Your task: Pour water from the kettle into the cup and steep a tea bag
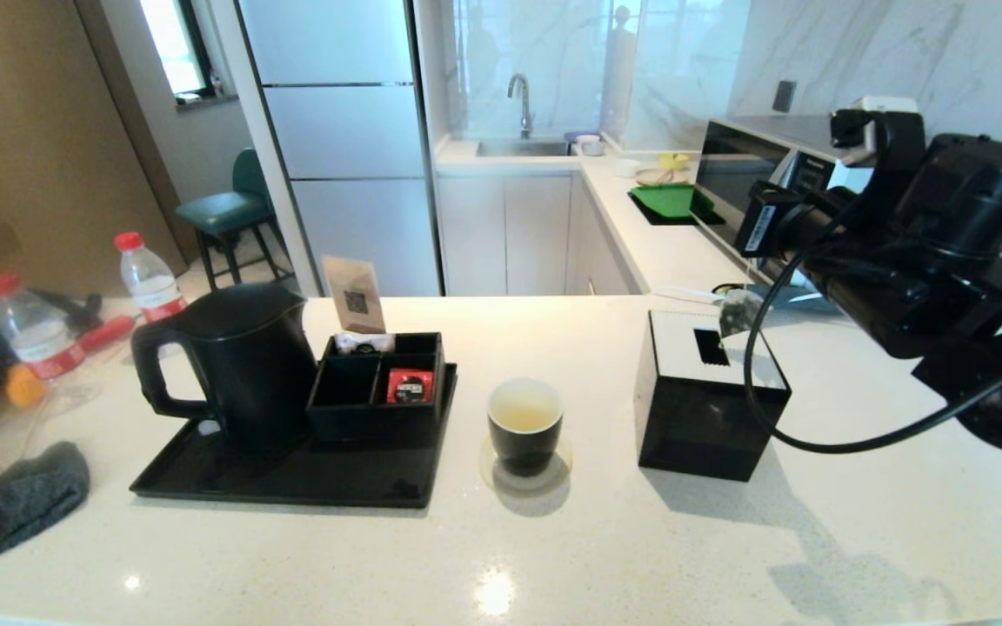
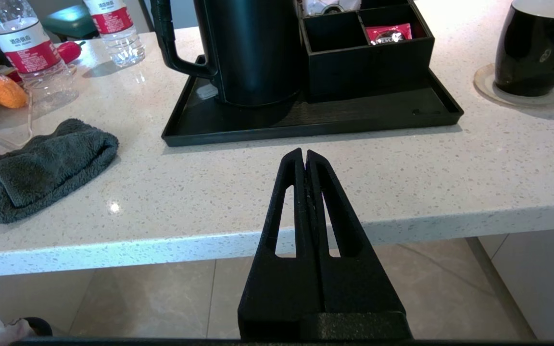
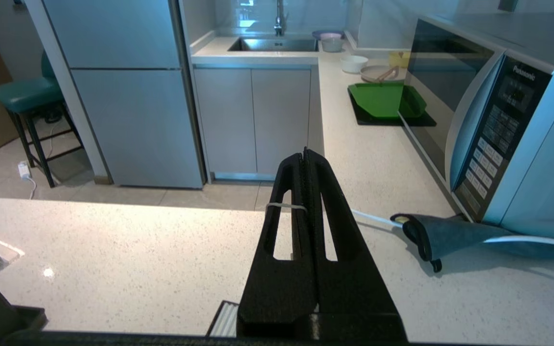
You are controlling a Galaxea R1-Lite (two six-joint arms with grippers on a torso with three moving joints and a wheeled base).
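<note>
- the tall matte black electric kettle (image 1: 244,365) with a loop handle stands upright at the left end of a flat black rectangular tray (image 1: 292,478) on the pale speckled stone desk (image 1: 640,539). its handle points to 9 o'clock.
- a black compartment organiser box (image 1: 362,417) sits on the tray touching the kettle's 3 o'clock side. a red-wrapped sachet (image 1: 410,385) lies in its front right compartment.
- the small glossy black cup (image 1: 525,426) with a white inside stands on a round clear coaster (image 1: 488,462), just off the tray at its 3 o'clock end. it holds pale yellowish water (image 1: 523,416).
- a black cube box (image 1: 701,396) with a white slotted top stands at 3 o'clock of the cup, apart from it.
- the right hand (image 3: 306,153) hangs in the air above that cube box with its fingers pressed together. a thin white string (image 3: 286,206) lies across one finger.
- the small greyish soft tea bag (image 1: 738,311) dangles over the box top, at about 2 o'clock of the cup and not in it.
- the left hand (image 2: 304,153) is parked low, just off the desk's near edge in front of the tray. its fingers are pressed together on nothing.
- two clear red-capped plastic bottles (image 1: 149,278) stand at 10 o'clock of the kettle, and a dark grey fleecy cloth (image 1: 14,504) lies at its 8 o'clock.
- a silver microwave (image 3: 498,110) sits at the desk's far right.
</note>
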